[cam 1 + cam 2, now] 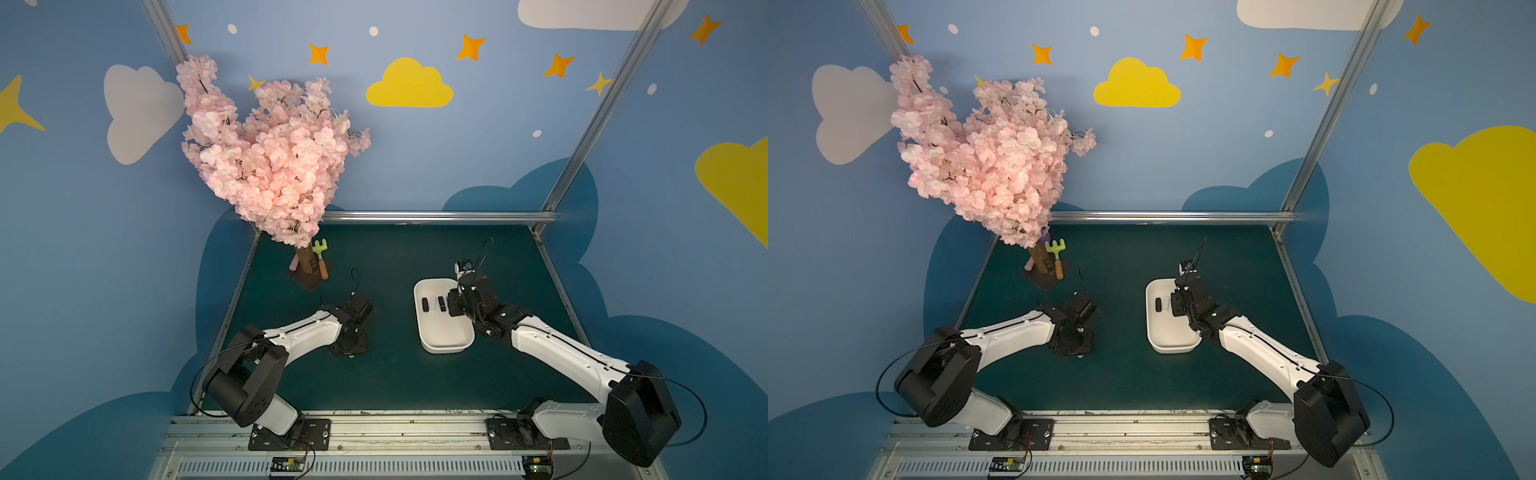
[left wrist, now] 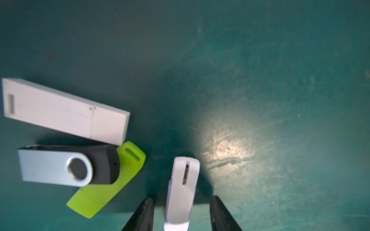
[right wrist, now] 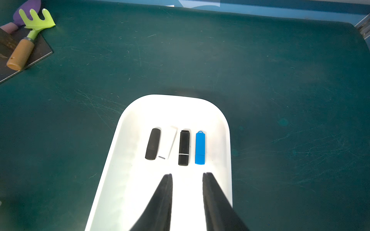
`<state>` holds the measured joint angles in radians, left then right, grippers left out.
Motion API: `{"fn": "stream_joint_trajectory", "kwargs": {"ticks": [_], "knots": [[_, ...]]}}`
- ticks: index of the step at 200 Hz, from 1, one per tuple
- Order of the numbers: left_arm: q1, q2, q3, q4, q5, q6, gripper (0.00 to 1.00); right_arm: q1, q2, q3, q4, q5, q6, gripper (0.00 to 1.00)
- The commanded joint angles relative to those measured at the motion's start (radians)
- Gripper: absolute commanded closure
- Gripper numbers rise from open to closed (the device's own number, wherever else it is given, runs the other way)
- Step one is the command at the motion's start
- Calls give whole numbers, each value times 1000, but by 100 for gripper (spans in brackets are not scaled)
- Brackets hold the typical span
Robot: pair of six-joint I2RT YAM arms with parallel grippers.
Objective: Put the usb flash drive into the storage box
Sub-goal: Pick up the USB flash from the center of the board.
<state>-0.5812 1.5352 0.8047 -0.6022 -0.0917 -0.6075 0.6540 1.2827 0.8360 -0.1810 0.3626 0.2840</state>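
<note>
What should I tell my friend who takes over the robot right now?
Left claw: open, one finger on each side of a small white flash drive, with gaps, so not gripping.
Right claw: open and empty, above the white box.
Done: four in the box: a dark grey drive, a white drive, a black drive, a blue drive.
Left to do: four outside it, by the left claw: the small white one, a long white drive, and a silver drive lying on a green drive on the table.
Likely next: grip the small white one and carry it over.
</note>
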Motion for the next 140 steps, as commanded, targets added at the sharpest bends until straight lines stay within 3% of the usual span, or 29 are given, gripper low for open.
{"fn": "stream_joint_trajectory", "kwargs": {"ticks": [1,34,92,140], "knots": [[-4,33,32,-12,-40,33,54,-4,6,35,-9,11,5,68],[-3,78,75,-27,-95,63,60,-3,9,35,-11,13,4,68],[-8,117,85,-21,-60,61,76,-3,15,38,-12,9,8,68],[-9,51,83,-56,-34,48,66,-2,22,40,-12,7,9,68]]}}
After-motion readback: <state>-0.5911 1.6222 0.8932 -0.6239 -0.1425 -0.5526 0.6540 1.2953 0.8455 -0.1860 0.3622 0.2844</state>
